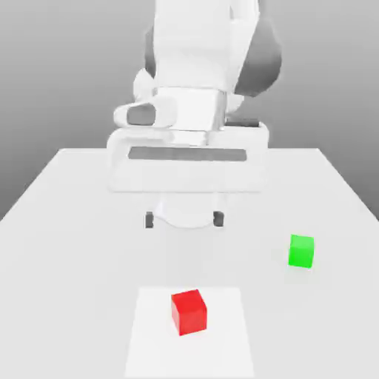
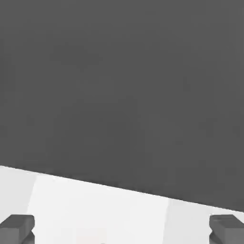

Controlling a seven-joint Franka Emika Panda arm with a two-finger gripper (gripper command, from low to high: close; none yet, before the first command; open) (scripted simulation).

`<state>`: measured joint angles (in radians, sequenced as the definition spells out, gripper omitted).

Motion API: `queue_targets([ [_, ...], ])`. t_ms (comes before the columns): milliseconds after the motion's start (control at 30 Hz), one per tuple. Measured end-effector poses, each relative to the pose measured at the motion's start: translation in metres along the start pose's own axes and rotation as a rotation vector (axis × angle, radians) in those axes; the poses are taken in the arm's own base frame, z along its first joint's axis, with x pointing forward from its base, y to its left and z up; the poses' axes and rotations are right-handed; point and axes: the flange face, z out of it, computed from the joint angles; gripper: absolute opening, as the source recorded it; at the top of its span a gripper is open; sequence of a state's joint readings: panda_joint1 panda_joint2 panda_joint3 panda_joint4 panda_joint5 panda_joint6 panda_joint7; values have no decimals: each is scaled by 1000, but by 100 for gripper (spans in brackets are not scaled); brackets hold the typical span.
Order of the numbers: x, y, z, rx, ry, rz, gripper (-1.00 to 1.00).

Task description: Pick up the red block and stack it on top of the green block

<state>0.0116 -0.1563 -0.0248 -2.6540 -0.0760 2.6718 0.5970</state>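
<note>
Gripper (image 1: 183,219) held wide and empty above table (image 1: 66,222) centre; should be centred over red block (image 1: 189,312) near front edge before descent.

White arm (image 1: 200,66), claw (image 1: 183,219) with dark grey fingertips (image 1: 149,219)

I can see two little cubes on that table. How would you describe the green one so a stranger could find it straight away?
Start at the white table, in front of the big white robot arm. The green block sits on the bare tabletop toward the exterior view's right, away from the lighter square patch that holds the red block. It is the same size and shape as that one, so only its bright green colour marks it.
</note>
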Motion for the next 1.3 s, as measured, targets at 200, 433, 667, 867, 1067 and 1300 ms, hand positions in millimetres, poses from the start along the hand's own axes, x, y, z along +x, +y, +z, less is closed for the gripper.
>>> queue_targets([
  [200,-51,24,99,-53,-160,-70,0],
  [433,-64,30,155,-56,-168,-73,-100],
  [667,-62,29,147,-56,-169,-72,-100],
  [867,-66,10,92,-48,-172,-117,-100],
  [1067,-168,-67,51,-6,-189,-382,-100],
  [1300,-310,-94,18,9,-189,-724,-100],
])
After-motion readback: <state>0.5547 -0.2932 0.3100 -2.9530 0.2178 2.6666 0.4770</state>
